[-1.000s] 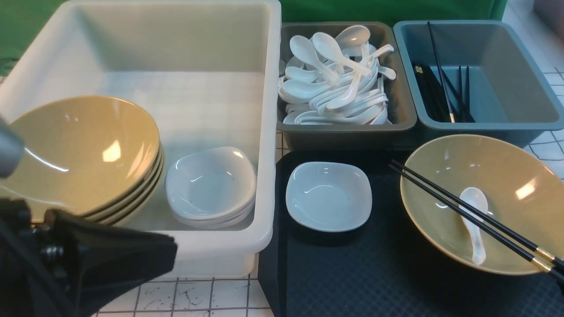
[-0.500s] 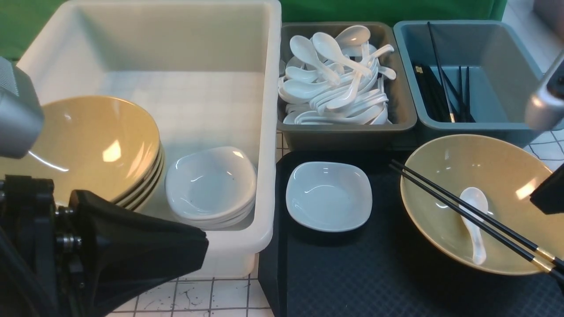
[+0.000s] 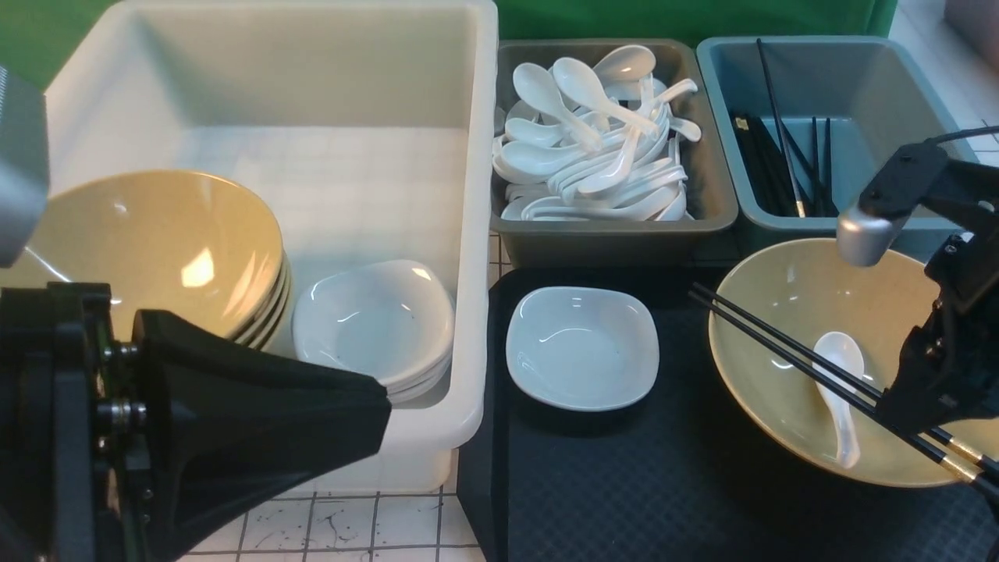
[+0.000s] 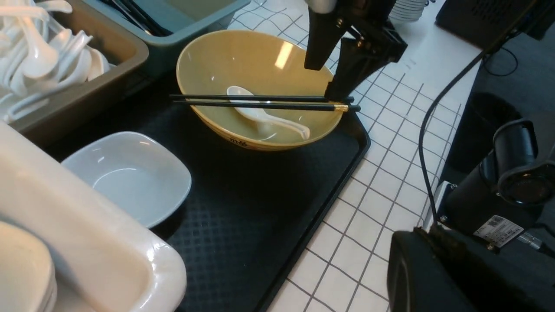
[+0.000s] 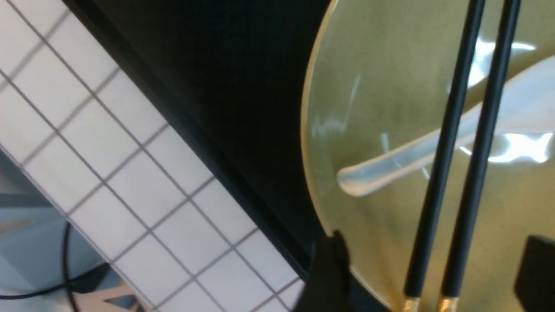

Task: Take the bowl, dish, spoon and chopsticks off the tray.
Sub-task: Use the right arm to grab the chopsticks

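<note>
On the black tray the tan bowl holds the white spoon. Across its rim lie the black chopsticks. Left of the bowl sits the small white dish. My right gripper hangs open over the bowl's right side. In the right wrist view its fingers stand on either side of the chopsticks near the gold bands, without touching them. My left gripper is shut and empty, high in front of the white tub.
A white tub at the left holds stacked tan bowls and stacked white dishes. Behind the tray stand a grey bin of spoons and a blue-grey bin of chopsticks. White tiled table surrounds them.
My right arm has come into view from the right and down over the bowl, and its jaws have opened around the chopsticks' ends. My left gripper has pushed further right.
</note>
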